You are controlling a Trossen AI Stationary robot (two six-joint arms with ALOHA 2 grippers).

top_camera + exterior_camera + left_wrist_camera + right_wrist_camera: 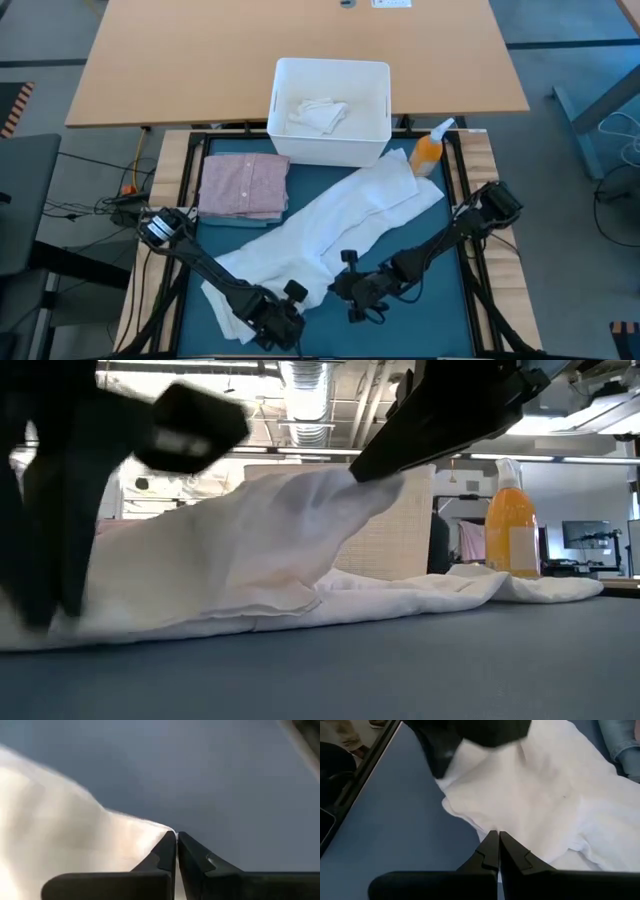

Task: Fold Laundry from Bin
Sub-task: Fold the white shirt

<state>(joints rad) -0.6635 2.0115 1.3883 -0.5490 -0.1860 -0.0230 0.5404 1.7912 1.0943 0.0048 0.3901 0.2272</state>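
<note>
Long white cloth [330,228] spread diagonally across the teal mat [440,310], long axis from the far right corner, beside the orange spray bottle [428,152], down to the near left corner. Left gripper [278,325] at that near left end, fingers [165,855] clenched together on the very tip of a cloth corner, as the left wrist view shows it, with the cloth running away from the fingertips to one side and bare mat on the other. Right gripper [352,288] just beside, at the near edge of the cloth about mid-mat, fingers [489,851] pinched on the hem, cloth lying ahead of them and lifted into a peak in the low view [300,520]. Both grips therefore on the near end; far end free, trailing toward the bin [330,72].

Judged: next move turns on carrying the near end along the long axis toward the far right corner, or drawing the two grips apart to square the edge first. Left arm nearer the true corner, right arm nearer the middle of the cloth.

Elsewhere: folded pink shirt [243,186] at the far left of the mat, apart from the cloth's held end; a further white piece [318,114] lying in the bin, beyond the far edge of the mat.
</note>
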